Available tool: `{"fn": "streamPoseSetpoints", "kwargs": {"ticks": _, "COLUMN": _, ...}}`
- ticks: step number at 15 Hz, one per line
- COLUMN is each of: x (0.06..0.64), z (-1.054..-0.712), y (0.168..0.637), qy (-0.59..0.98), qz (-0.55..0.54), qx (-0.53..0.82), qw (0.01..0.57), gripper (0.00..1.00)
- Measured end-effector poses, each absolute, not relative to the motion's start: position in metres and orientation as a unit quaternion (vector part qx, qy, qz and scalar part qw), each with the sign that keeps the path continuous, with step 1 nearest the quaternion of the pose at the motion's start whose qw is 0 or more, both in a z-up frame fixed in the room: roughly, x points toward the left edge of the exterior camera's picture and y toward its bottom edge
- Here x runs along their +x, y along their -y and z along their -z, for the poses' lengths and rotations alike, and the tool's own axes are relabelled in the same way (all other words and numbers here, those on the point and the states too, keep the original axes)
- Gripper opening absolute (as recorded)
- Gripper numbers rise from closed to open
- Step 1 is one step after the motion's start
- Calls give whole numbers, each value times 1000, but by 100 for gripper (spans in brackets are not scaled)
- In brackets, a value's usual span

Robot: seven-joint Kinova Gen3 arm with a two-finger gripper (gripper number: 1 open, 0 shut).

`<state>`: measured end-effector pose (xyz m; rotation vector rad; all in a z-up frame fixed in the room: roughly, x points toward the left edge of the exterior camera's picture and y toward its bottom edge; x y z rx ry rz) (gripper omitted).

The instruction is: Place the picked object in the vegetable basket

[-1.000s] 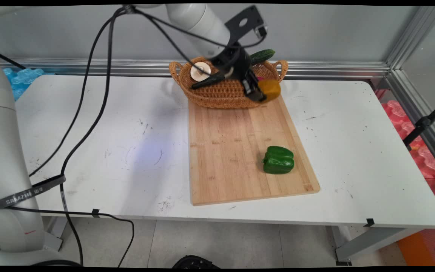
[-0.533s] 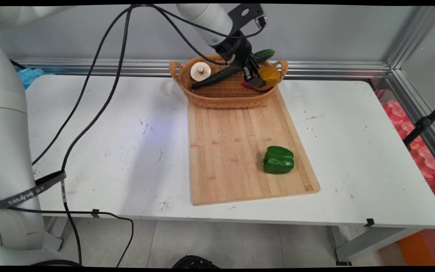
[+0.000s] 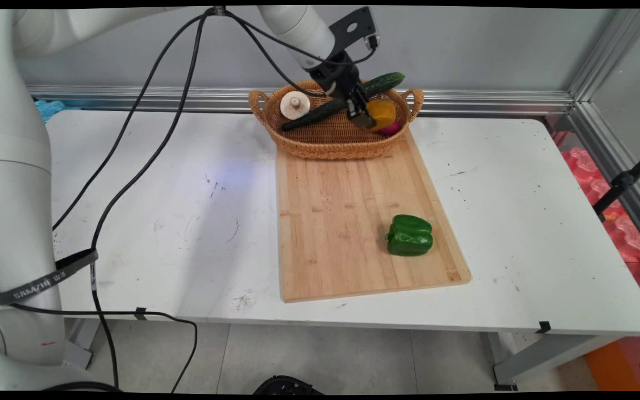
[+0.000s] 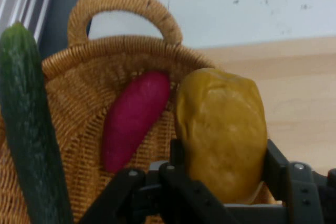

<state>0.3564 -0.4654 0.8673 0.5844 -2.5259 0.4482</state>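
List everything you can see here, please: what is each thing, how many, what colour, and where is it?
table: one, white, fills the scene.
cutting board: one, light wood, on the table's middle.
green pepper: one, green, on the board's near right part.
basket: one, tan wicker with two handles, at the board's far end.
cucumber: one, dark green, lying across the basket, its end over the far rim.
mushroom: one, whitish, in the basket's left part.
pink vegetable: one, magenta, in the basket's right part.
yellow potato: one, yellow-brown, held over the basket's right part.
cables: black, hanging from the arm.
gripper: one, black, shut on the potato.
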Motion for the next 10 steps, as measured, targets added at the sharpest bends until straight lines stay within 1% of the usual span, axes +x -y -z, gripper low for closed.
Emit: {"fn": "streamPoseSetpoints", "kwargs": {"ticks": 10, "x": 374, "z": -839, "y": 481, "qy": 938, "qz": -151, "qx": 204, "qw": 234, "gripper": 0}}
